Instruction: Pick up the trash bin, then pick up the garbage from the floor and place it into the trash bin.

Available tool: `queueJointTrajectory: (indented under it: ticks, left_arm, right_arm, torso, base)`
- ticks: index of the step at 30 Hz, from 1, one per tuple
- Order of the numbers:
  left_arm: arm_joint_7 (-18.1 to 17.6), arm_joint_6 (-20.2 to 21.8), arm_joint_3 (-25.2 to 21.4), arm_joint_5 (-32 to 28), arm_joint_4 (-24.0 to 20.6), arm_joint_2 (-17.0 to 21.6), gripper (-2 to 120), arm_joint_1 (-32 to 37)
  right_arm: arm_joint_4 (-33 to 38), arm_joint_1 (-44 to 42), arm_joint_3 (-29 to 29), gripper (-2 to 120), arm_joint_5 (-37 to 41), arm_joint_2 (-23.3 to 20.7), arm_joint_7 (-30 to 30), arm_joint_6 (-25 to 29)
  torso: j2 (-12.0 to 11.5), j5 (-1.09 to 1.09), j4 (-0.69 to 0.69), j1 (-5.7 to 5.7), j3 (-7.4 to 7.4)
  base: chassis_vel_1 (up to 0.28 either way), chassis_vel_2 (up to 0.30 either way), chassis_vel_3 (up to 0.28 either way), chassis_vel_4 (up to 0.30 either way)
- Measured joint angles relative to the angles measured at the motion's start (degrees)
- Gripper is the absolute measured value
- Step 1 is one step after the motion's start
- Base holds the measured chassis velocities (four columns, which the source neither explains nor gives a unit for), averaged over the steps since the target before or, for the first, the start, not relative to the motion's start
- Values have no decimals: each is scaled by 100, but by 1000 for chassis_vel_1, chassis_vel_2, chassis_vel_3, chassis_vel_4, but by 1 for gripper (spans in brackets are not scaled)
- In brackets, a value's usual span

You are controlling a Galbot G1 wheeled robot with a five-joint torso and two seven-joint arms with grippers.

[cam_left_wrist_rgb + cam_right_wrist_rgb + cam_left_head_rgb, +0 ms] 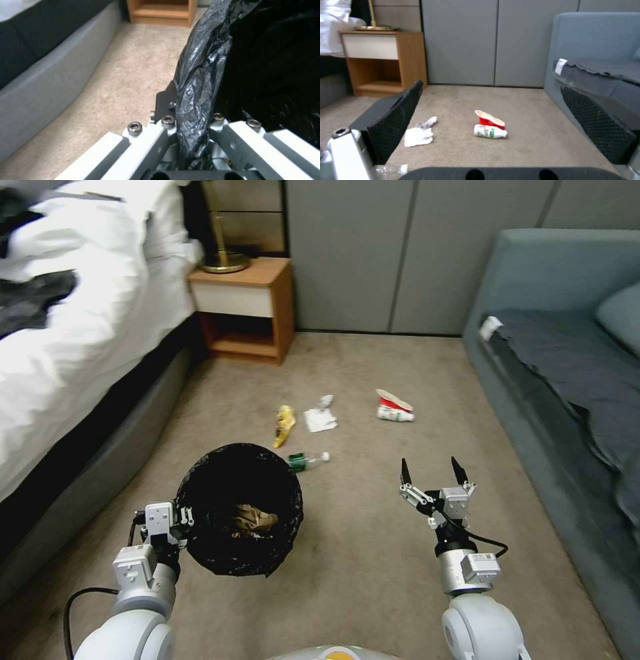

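Gripped at its bag-lined rim by our left gripper (181, 519), the small round white bin with the crinkly black liner (239, 508) is up, crumpled tan paper (253, 520) already inside. Our right gripper (433, 471) hovers spread wide, empty. Ahead of it lie the red-and-white squashed cup (393, 401), white tissue (320, 419), yellow wrapper (285, 424) and green-labelled bottle (305, 461), all waiting on the carpet.

The left gripper (183, 517) clamps the trash bin (240, 508) rim; the right gripper (433, 471) hovers spread above the carpet (360, 553).
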Motion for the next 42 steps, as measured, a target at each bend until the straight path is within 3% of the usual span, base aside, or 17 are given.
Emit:
queueJointTrajectory:
  ticks: [42]
  left_arm:
    - [-9, -44, -29, -74, -24, 3, 1, 46]
  right_arm:
    - [30, -31, 18, 100, 15, -21, -72, -43]
  torso:
    - [0, 0, 2, -1, 0]
  base:
    - [-2, -3, -2, -2]
